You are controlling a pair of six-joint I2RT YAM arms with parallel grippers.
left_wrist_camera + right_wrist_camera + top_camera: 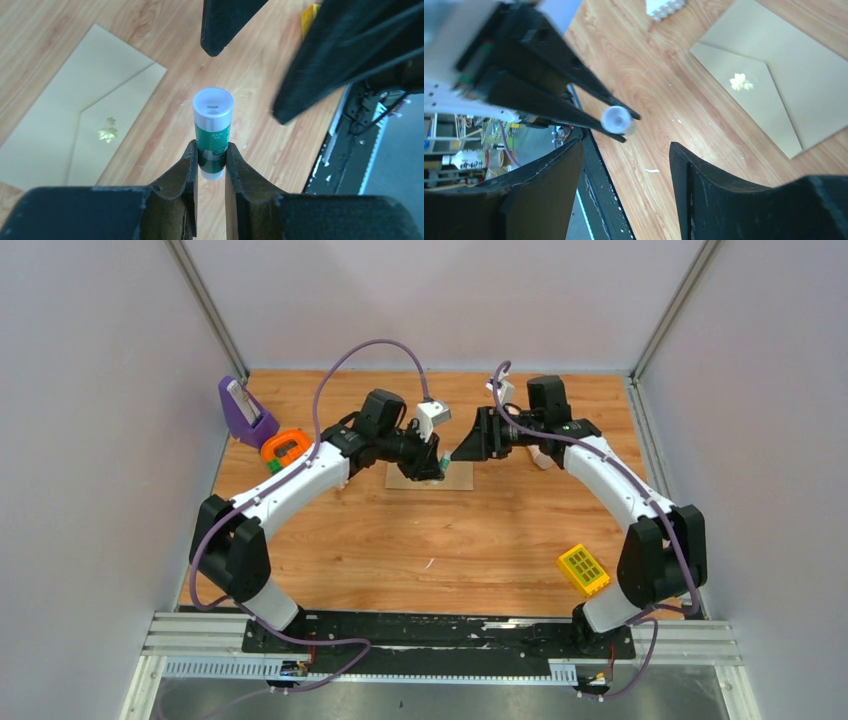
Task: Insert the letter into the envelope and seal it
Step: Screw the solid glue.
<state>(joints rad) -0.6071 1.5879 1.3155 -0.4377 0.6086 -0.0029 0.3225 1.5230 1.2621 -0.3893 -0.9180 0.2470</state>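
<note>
The left gripper clamps a glue stick upright above the table, probably for sealing, while the right gripper faces it with jaws apart, and the envelope lies flat just beside them, flap down.

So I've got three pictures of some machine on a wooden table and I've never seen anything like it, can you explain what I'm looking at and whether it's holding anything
These are two white and black robot arms bolted to the near edge of a wooden table. One picture looks down from above; the other two come from small cameras on each wrist, so you see the black jaws up close.

The left gripper is shut on a green and white glue stick, its white cap end pointing toward the camera. The right gripper is open, holds nothing, and faces that same stick.

A tan envelope lies flat beneath, flap folded down with a blob on it, perhaps glue. Also on the table: a purple holder, an orange object and a yellow block.
</note>
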